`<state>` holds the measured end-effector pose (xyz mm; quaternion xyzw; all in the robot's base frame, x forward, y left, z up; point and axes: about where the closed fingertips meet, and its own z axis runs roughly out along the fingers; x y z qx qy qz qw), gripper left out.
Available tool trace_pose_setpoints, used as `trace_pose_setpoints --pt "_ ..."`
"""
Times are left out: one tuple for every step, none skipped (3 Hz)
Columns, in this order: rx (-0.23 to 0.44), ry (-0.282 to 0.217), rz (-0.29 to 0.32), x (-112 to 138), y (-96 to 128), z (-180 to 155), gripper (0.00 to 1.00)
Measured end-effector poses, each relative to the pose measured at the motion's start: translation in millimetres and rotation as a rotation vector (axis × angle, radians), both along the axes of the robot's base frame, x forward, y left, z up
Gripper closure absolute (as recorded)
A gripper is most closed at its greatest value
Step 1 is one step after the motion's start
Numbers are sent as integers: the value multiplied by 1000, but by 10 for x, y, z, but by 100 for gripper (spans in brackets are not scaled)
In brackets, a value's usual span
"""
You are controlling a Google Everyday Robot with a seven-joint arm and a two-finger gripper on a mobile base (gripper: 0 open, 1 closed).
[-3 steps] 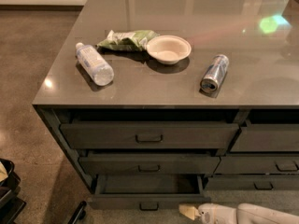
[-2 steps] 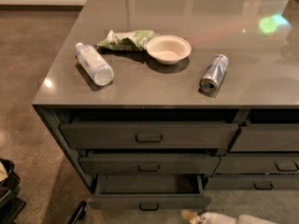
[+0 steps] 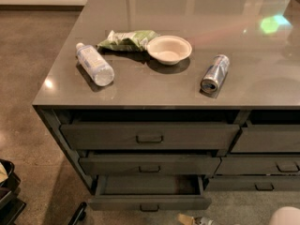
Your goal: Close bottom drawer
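The bottom drawer (image 3: 149, 202) is the lowest of three stacked dark grey drawers on the left of the counter. It stands pulled out, its inside (image 3: 150, 184) showing and looking empty, with a small pull handle (image 3: 149, 207) at the middle of its front. My gripper (image 3: 191, 219) shows only as a pale tip at the bottom edge, just below and right of the drawer front, apart from it. The arm (image 3: 286, 216) shows at the bottom right corner.
On the counter (image 3: 168, 86) lie a plastic bottle (image 3: 95, 64), a green chip bag (image 3: 128, 39), a white bowl (image 3: 168, 49) and a can (image 3: 215, 73). More drawers (image 3: 267, 139) stand to the right. A dark object (image 3: 8, 191) sits on the floor at the bottom left.
My gripper and arm have moved down, nearly leaving the picture. The bottom drawer stays pulled out as before.
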<state>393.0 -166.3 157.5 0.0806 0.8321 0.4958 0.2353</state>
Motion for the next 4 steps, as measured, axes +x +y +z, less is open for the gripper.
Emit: trace_pose_setpoints --pt "21 -41 19 368 170 -64 100" --pt "5 -86 50 564 293 15 100" --pt "-74 -165 112 1007 464 195 100" --pt "-74 -165 112 1007 467 194 100"
